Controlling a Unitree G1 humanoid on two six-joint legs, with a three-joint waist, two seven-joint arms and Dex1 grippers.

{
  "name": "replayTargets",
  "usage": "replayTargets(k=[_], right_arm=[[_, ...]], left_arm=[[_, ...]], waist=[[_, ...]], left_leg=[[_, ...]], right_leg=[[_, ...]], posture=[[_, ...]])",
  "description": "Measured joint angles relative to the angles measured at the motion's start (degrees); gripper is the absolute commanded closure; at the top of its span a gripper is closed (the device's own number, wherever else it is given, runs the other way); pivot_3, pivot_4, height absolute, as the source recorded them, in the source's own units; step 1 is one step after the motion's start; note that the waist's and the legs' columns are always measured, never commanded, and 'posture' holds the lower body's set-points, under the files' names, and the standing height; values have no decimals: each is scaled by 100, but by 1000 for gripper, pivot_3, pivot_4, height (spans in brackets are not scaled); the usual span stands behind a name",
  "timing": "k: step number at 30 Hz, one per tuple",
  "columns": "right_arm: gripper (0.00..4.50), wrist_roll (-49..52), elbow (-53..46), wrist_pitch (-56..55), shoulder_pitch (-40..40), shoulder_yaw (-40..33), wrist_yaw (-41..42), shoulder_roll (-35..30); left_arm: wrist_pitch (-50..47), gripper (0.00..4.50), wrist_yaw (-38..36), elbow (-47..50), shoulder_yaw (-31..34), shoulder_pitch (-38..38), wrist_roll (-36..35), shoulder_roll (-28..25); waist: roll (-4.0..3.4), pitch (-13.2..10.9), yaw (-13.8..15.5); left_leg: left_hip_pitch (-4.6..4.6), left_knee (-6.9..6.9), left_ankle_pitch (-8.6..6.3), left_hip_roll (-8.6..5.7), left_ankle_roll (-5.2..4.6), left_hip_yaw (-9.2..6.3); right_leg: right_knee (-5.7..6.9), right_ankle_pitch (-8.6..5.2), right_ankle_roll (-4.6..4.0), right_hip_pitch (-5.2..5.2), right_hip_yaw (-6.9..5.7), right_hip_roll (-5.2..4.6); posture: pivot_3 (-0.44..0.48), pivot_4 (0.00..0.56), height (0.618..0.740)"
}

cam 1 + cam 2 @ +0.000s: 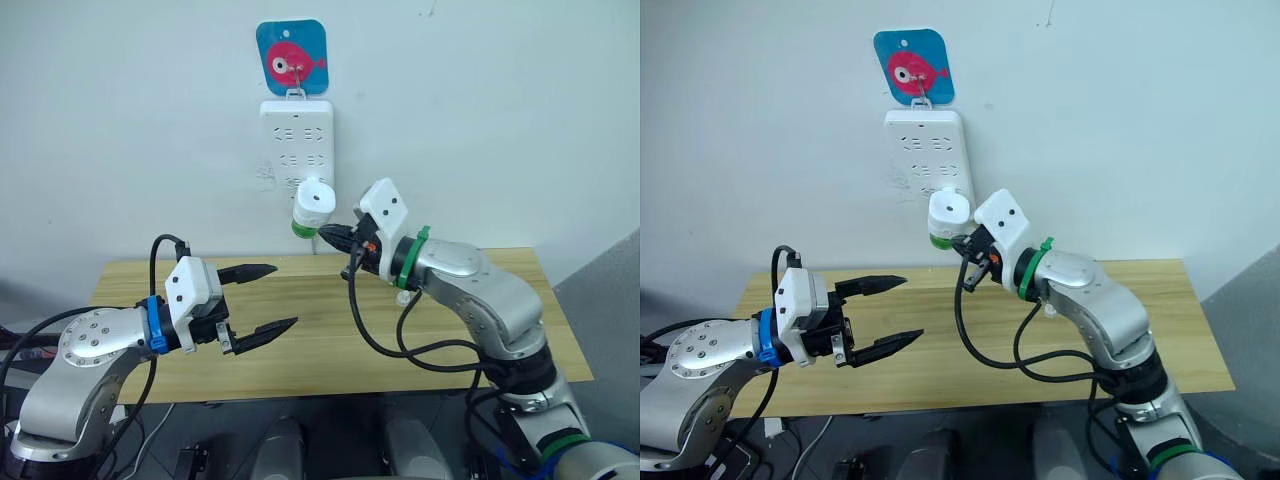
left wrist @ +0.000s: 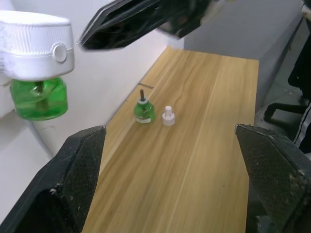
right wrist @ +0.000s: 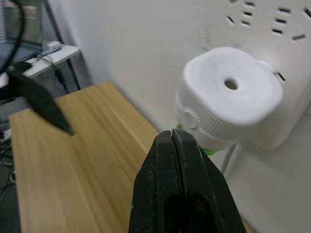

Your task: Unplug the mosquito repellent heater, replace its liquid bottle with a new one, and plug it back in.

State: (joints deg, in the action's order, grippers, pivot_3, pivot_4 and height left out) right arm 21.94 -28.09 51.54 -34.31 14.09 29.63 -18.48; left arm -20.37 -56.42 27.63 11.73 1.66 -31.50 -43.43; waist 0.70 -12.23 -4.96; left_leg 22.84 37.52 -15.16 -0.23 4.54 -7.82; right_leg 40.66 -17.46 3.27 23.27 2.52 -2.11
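Note:
The mosquito repellent heater (image 1: 315,198) is a small white rounded unit with a round vent hole on top. It sits plugged into the wall power strip (image 1: 297,125), and a green liquid bottle (image 2: 39,99) is attached under it. My right gripper (image 1: 326,234) is shut on nothing, its tip just beside the heater's lower edge, near the bottle. My left gripper (image 1: 285,295) hangs open and empty over the table, below and to the left of the heater. A second small green bottle (image 2: 144,111) with a brown wick stands on the table, with a white cap (image 2: 168,116) beside it.
The wooden table (image 1: 300,350) stands against the white wall. A blue hook plate with a pink fish (image 1: 291,58) holds the power strip up. A black cable loops from my right wrist back to the right arm, above the tabletop.

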Motion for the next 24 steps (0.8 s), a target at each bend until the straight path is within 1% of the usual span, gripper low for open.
replayTargets(k=[3,6,10,12,15,17,19,21,24], right_arm=[[4484,112,-388,-189,333,-139,361,-541],[3902,31,-490,-627,770,-405,775,-1367],[2541,10,-374,-1218,1160,-955,1505,-2360],[1739,-20,-213,-1562,1359,-1192,1917,-2829],[631,-105,195,-2113,1720,-1574,2575,-3659],[31,-283,478,-2525,2011,-1767,2954,-4122],[31,-434,750,-2939,2227,-1873,3195,-4325],[31,-514,985,-3294,2354,-1988,3344,-4381],[31,-556,1277,-3684,2439,-2075,3528,-4431]], left_arm=[[210,0,-19,-320,78,1,130,-13],[625,0,-114,-915,204,-13,506,-248],[1207,0,-506,-1541,254,-41,799,-540],[1377,0,-568,-1773,235,-137,935,-613],[1264,0,-603,-2044,200,-197,1247,-1080],[1219,0,-597,-2129,200,-179,1421,-1228],[1235,0,-544,-2130,196,-112,1561,-1252],[1229,0,-511,-2131,189,-63,1676,-1255],[1187,0,-561,-2123,190,-27,1655,-1266]], waist=[[9,14,9],[18,36,20],[17,79,19],[22,142,20],[23,188,18],[14,221,14],[23,262,13],[19,292,-2],[17,330,-5]], left_leg=[[0,-5,0,0,0,1],[-1,-10,0,0,0,4],[-1,-25,0,0,1,10],[-2,-41,1,2,1,10],[-2,-50,0,2,0,12],[-2,-52,0,0,0,20],[-3,-54,0,2,0,20],[-5,-54,0,3,0,21],[-14,-52,0,4,0,23]], right_leg=[[-8,0,0,-1,-1,-1],[-16,0,0,-3,-2,0],[-31,0,0,-3,0,-2],[-46,0,1,-3,-2,-2],[-65,1,1,-8,-3,-2],[-68,1,2,-8,2,-6],[-70,1,2,-9,0,-6],[-68,1,2,-9,2,-5],[-66,1,2,-17,3,-4]], posture=[[-67,112,734],[-66,104,734],[-65,86,734],[-66,79,734],[-65,74,734],[-65,71,734],[-64,69,734],[-60,66,734],[-57,62,734]])
